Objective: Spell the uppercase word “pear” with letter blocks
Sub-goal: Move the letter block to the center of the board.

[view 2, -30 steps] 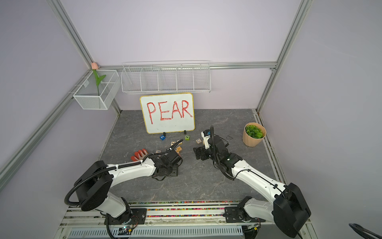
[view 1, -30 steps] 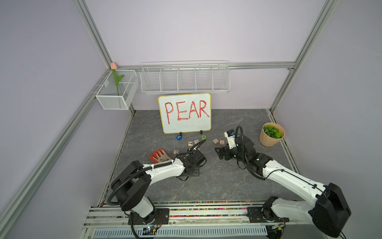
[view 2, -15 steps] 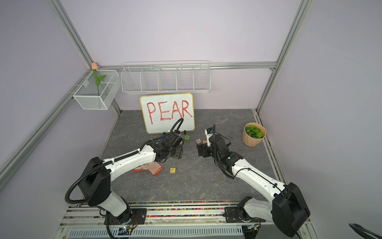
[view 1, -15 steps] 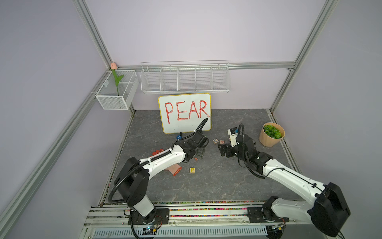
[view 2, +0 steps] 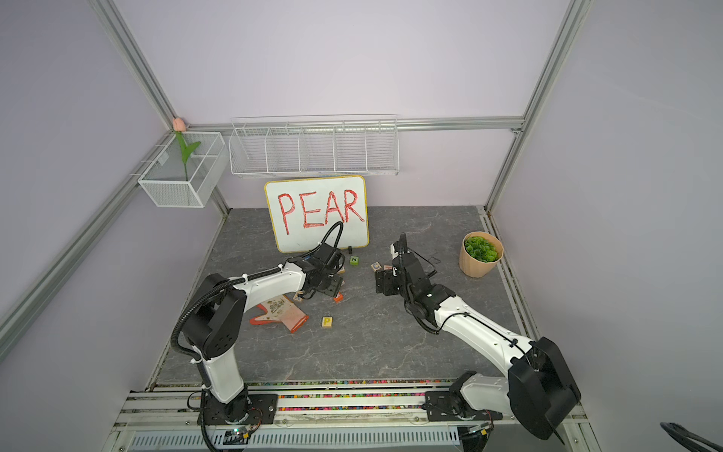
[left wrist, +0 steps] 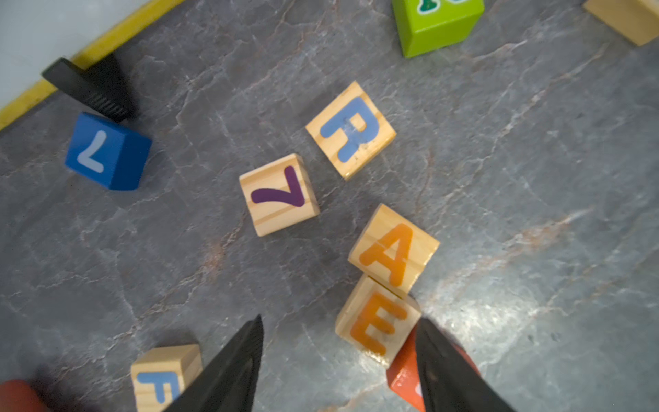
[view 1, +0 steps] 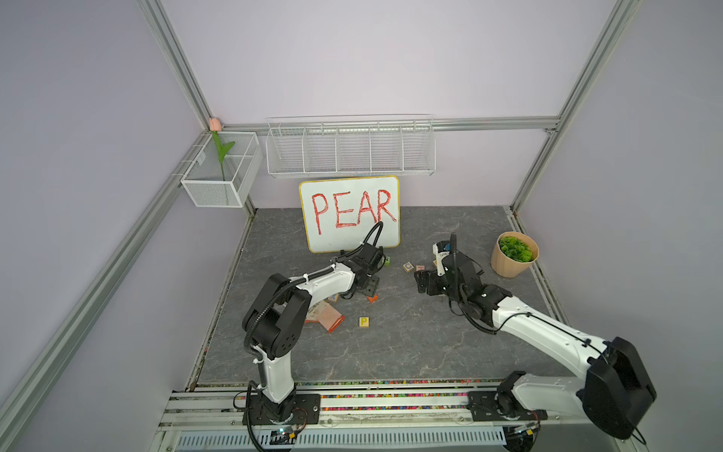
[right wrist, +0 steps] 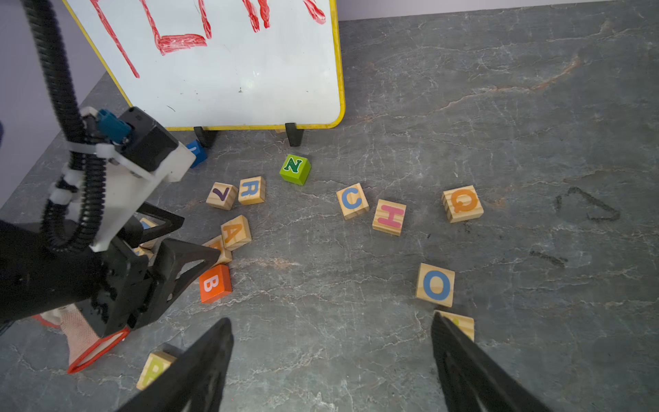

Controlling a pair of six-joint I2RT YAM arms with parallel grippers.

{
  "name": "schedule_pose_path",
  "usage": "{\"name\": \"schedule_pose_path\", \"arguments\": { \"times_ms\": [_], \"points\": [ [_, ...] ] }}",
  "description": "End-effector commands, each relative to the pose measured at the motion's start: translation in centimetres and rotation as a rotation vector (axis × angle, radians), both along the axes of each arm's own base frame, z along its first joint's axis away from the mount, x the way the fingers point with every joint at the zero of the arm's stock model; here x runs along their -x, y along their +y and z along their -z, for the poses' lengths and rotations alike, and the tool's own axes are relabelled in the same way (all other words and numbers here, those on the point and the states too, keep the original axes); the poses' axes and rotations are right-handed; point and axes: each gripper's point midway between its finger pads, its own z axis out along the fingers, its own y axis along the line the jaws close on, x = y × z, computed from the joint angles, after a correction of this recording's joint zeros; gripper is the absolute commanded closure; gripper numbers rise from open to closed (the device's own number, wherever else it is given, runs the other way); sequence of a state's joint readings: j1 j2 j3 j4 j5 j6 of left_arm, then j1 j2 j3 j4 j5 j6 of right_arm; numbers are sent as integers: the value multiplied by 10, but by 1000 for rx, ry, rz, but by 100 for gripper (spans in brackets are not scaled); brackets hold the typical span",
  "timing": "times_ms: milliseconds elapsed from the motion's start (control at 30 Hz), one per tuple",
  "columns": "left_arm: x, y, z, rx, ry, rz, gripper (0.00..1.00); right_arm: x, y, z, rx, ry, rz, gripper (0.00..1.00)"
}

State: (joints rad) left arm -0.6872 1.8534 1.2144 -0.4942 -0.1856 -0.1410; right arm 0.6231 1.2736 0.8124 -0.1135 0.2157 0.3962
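Touching each other, E [left wrist: 378,321] and A [left wrist: 394,249] lie at the left gripper [left wrist: 338,319], its jaws open with E partly between them; R [left wrist: 351,130] is near. P [view 1: 364,321] lies alone just below centre in both top views. The right gripper [right wrist: 330,328], right of centre there, is open and empty.

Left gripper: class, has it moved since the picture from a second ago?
Yes. In both top views the left gripper has moved toward the whiteboard and is now nearer its lower edge.
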Motion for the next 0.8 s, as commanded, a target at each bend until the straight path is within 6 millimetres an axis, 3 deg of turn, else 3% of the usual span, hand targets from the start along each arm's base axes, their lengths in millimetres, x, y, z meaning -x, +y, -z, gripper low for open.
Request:
{"name": "schedule_pose_path", "arguments": {
  "times_ms": [0, 367, 767],
  "points": [
    [-5, -13, -4, 49, -14, 34, 32, -5, -1, -2, -1, 8, 27, 11],
    [-9, -14, 16, 22, 21, 25, 34, -4, -4, 1, 14, 15, 37, 11],
    [-11, 21, 23, 43, 48, -125, 44, -9, 1, 6, 17, 25, 27, 11]
  ]
}}
